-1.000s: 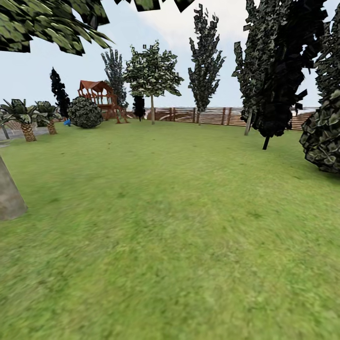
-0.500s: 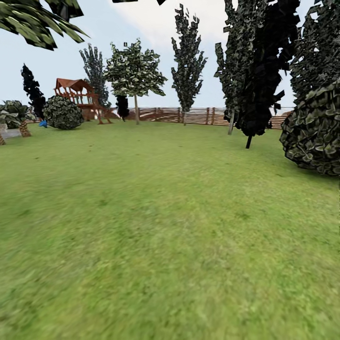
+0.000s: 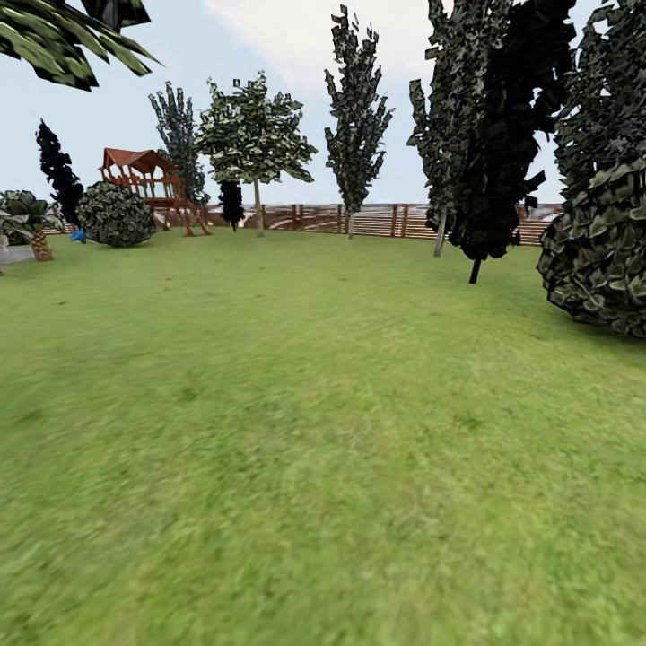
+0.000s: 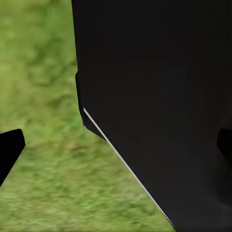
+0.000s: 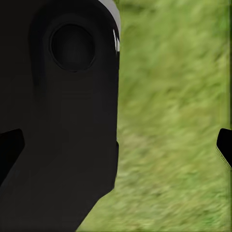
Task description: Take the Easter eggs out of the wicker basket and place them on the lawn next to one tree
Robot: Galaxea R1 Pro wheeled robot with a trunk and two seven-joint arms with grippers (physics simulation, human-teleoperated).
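So the head view is looking out over the wide flat lawn of mottled green grass (image 3: 305, 431), which is taking up the whole lower part of the picture. A dark brown fence of horizontal wooden slats (image 3: 377, 219) is running along the far edge of the garden. A tree with a thin grey-brown trunk and a pale green leafy crown (image 3: 257, 135) is standing in front of that fence, and a taller, narrower dark tree (image 3: 358, 117) is sitting just beside it. A big, almost black tree (image 3: 502, 126) is leaning in nearer on the right-hand side, with a low rounded bush of dark green leaf patches (image 3: 601, 260) next to it at the edge of the picture. Off at the far left a reddish-brown wooden play tower (image 3: 148, 179) is standing near another round bush (image 3: 115, 213).

In the left wrist view, the left gripper's black fingertip (image 4: 9, 152) is poking in at one edge and another dark tip at the opposite edge, so the fingers are sitting wide apart with nothing between them, over grass and a black part of the robot's body (image 4: 159, 96). In the right wrist view, the right gripper's fingertip (image 5: 9, 145) and its partner are also spread wide and holding nothing.
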